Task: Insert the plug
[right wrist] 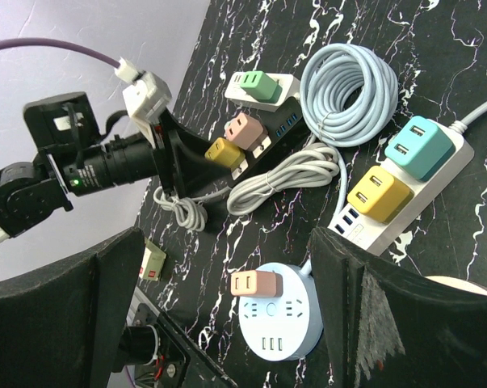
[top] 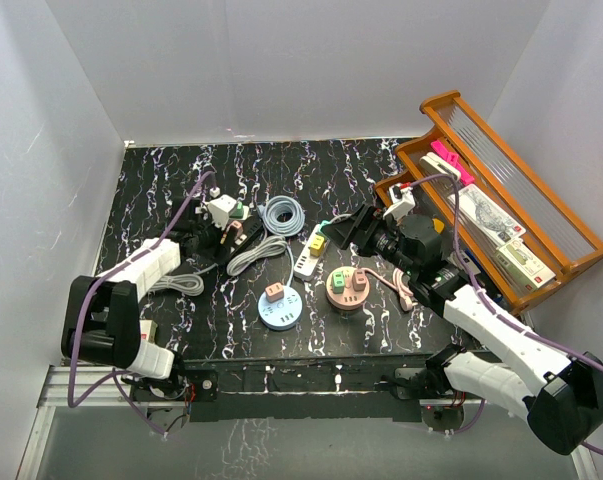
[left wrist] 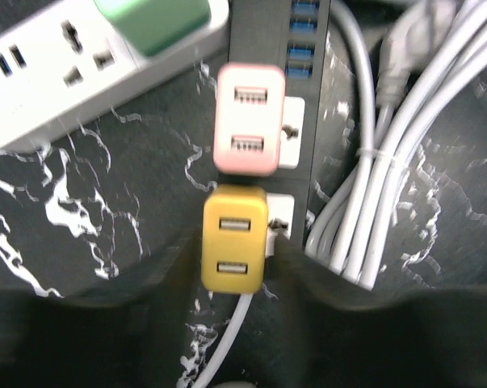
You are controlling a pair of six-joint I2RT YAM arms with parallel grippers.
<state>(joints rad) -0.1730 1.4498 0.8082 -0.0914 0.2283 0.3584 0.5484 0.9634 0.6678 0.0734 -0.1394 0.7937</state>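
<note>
The yellow plug (left wrist: 234, 249) sits upright on the black power strip (left wrist: 259, 32), just below the pink plug (left wrist: 249, 120) and level with it. By that look, the insertion is done or all but done. What is left, I judge, is to lift clear without tugging it out. The left pincer (left wrist: 235, 271) flanks the yellow plug on both sides. Whether it is clamped on the plug or has just let go, I cannot tell (any gap at the pads is too fine to read). The right pincer (right wrist: 227, 311) hangs released over the tabletop (right wrist: 437, 121), holding nothing.

The left wrist view alone shows the seating up close, with white cables (left wrist: 405, 162) just beside the strip. The right wrist view shows the same plug from the side, with the left arm reaching in. The top view gives the wider layout, but the plug is too small there to judge.
</note>
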